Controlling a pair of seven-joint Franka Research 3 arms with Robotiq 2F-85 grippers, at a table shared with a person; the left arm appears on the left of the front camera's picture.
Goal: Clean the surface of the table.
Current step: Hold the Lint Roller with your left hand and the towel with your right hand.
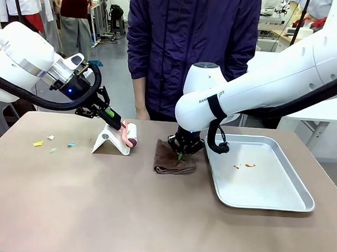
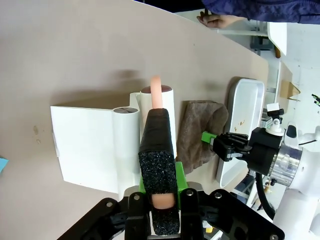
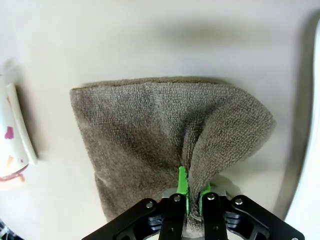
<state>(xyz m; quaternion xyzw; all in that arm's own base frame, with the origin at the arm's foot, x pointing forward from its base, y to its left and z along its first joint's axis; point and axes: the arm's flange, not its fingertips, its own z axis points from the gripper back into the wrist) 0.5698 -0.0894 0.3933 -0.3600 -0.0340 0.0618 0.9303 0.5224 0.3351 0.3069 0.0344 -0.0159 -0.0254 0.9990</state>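
Matte brown and wide, the table runs across the whole front view, with a person in a dark jacket standing at its far edge. The right gripper points straight down just beside the metal tray, off that tray's left rim, and its green pads are clenched on a raised fold of a brown cloth. The rest of the cloth lies flat on the tabletop, spreading away from the tray, close to its rim but not on it. The white right arm rises from there and crosses above the tray's far corner. Farther from the tray, past the cloth, the left gripper comes down at a slant and is clamped on the pink handle of a lint roller. In the left wrist view black foam is wrapped around that handle. The roller rests in a white folded stand that sits on the table, beside the cloth on the side away from the tray. Well apart from the tray, beyond the stand, a few small paper scraps in yellow, white, green and blue lie scattered on the tabletop. Inside the tray, near its middle, are some small orange specks.
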